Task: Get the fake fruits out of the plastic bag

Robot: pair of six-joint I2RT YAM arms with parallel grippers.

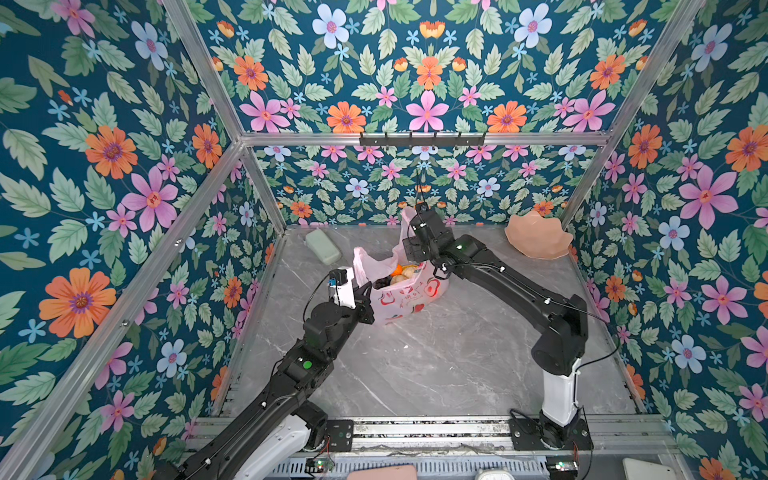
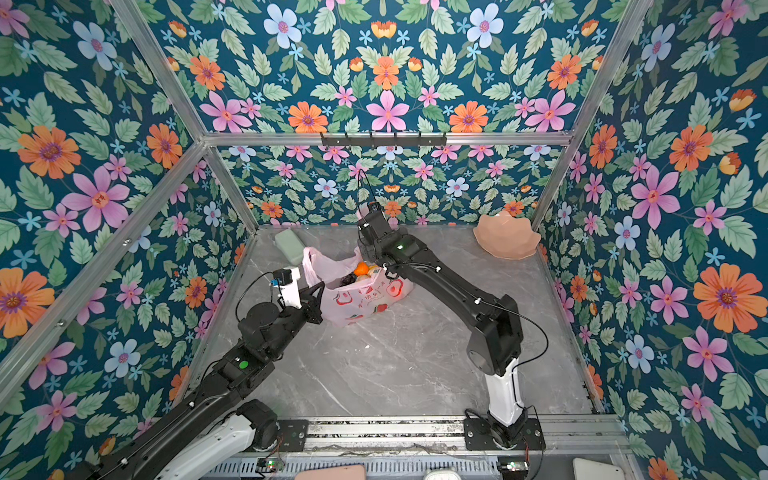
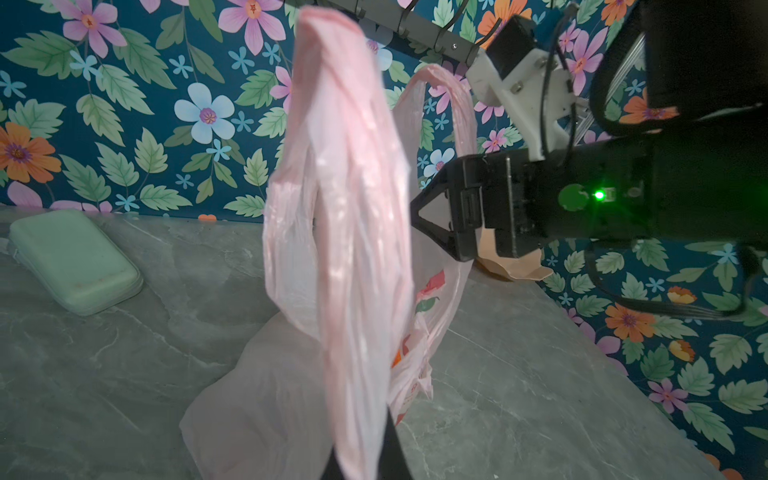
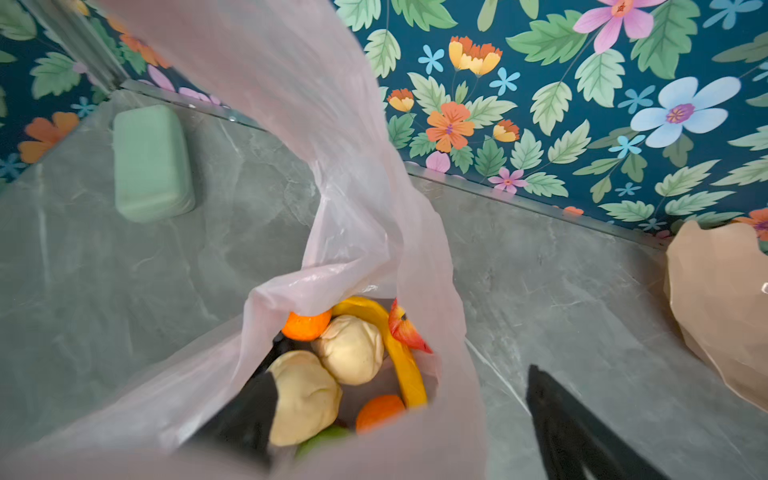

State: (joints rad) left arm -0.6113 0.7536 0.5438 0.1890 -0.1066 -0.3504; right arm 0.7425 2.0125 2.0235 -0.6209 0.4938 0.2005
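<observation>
Right wrist view: the right gripper [image 4: 402, 370] is seen with its jaws wide apart, one finger down inside the bag [image 4: 365, 199] beside the fruit, the other outside the film. Nothing is gripped.
Left gripper: the left gripper [image 1: 366, 293] is closed on one bag handle, which is held up so that the mouth stands open.
Fruit location: everything visible lies inside the bag, which rests on the table [image 1: 457, 353] between the two arms. None has been taken out yet.
Pile: two cream lumps [image 4: 353, 349] lie uppermost with a banana [image 4: 401, 357] curved round them. An orange [image 4: 306, 326] sits at the rim and a second orange [image 4: 380, 409] lower down. An apple [image 4: 405, 328] is pressed to the wall, and a green fruit [image 4: 324, 436] is half buried.
Step in hand: the right gripper is judged to be going for the bag's rim, to spread it open before the first pick.
Doing it well: the fingers should stay either side of the film, to close on the rim and pull the bag open. A top lump is best taken across its widest part and lifted straight up through the mouth. The handle should be held taut throughout.
Bag material: thin, translucent pink, crinkly film with red prints, likely to cling and fold inward.
Fruit surfaces: smooth, rounded plastic that may slip or roll; the lumps look matt and bumpy.
Surroundings: a peach faceted bowl [image 1: 538, 239] with a wavy rim stands well apart at the far right. A pale green rounded case [image 1: 323, 246] lies at the far left.
</observation>
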